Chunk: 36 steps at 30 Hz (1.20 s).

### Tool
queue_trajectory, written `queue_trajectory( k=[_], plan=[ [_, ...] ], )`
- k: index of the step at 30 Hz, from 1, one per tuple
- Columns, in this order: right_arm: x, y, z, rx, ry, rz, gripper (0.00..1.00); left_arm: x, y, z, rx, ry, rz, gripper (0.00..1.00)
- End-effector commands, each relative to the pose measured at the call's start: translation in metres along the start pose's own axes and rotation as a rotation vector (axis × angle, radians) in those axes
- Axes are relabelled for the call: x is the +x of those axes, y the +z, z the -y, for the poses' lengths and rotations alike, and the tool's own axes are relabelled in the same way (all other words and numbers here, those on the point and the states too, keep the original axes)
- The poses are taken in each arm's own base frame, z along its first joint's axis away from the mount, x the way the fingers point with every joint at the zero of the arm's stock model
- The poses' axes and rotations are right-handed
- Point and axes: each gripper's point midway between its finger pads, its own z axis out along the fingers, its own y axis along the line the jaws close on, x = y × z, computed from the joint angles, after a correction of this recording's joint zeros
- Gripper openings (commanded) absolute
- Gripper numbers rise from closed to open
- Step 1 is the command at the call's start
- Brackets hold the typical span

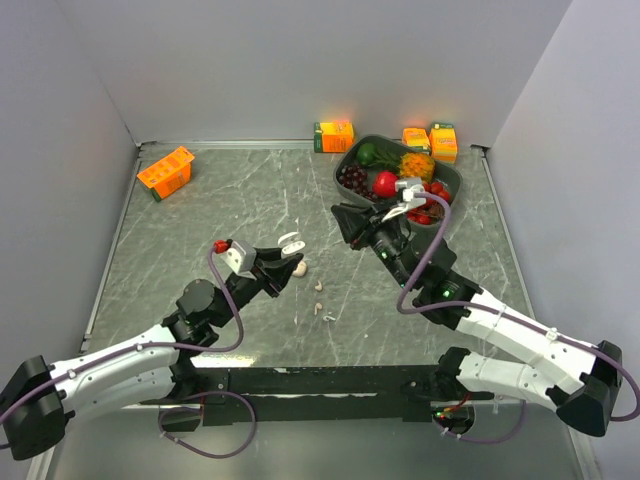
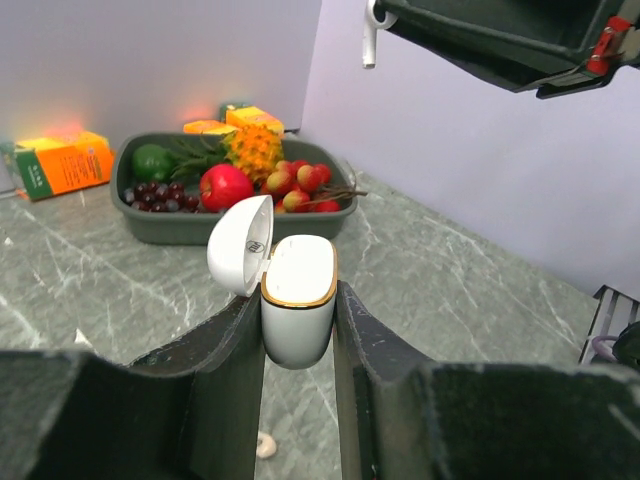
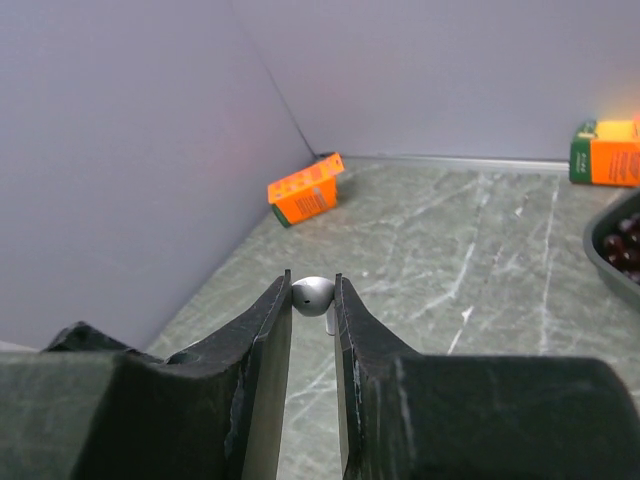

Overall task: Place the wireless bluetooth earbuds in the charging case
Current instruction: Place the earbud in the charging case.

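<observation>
— one white earbud (image 3: 312, 294) up in the right gripper (image 3: 313, 288), pinched at the very tips, jaws narrow. round head between the pads, stem dropping straight to six o'clock.
— and the charging case (image 2: 298, 285)?
— clamped upright in the left gripper (image 2: 298, 312), mouth facing twelve, gold rim showing, lid (image 2: 240, 245) flipped open toward ten o'clock. its long axis runs vertical, same as the bud's stem.
— how do the two sit to each other?
— from the left wrist view the bud hangs high at one o'clock from the case, well apart, nothing but air between them. from above, three more earbuds (image 1: 318, 308) lie on the table (image 1: 200, 210) at five o'clock from the case.
— any writing?
— a small mark inside the lid, too tiny to read. the print on the orange carton (image 3: 305, 190) is blurred too.
</observation>
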Motion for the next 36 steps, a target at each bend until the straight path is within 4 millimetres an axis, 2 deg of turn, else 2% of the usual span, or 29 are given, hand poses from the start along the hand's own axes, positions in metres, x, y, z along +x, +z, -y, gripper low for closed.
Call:
queue_trajectory(
  k=[1,11,13,17,19,26,36],
  plan=[
    [-0.021,-0.01,-0.019,-0.08,0.044,0.072,0.0,-0.047,0.012,0.016,0.066,0.01,0.143,0.01],
    [0.008,-0.016,-0.048,-0.175,0.076,-0.012,0.0,-0.044,0.013,0.026,0.12,0.002,0.135,0.01],
    [0.01,-0.017,-0.056,-0.199,0.081,-0.017,0.0,-0.041,0.011,0.025,0.124,0.019,0.133,0.01],
    [0.012,-0.022,-0.066,-0.233,0.082,-0.02,0.0,-0.035,0.005,0.036,0.202,0.077,0.138,0.01],
    [0.013,-0.024,-0.07,-0.243,0.083,-0.023,0.0,-0.03,0.004,0.034,0.197,0.096,0.125,0.01],
    [0.016,-0.028,-0.07,-0.238,0.072,-0.025,0.0,-0.031,0.006,0.033,0.19,0.102,0.121,0.01],
    [0.025,-0.027,-0.069,-0.203,0.043,-0.007,0.0,-0.037,0.008,0.037,0.197,0.015,0.142,0.01]
  ],
)
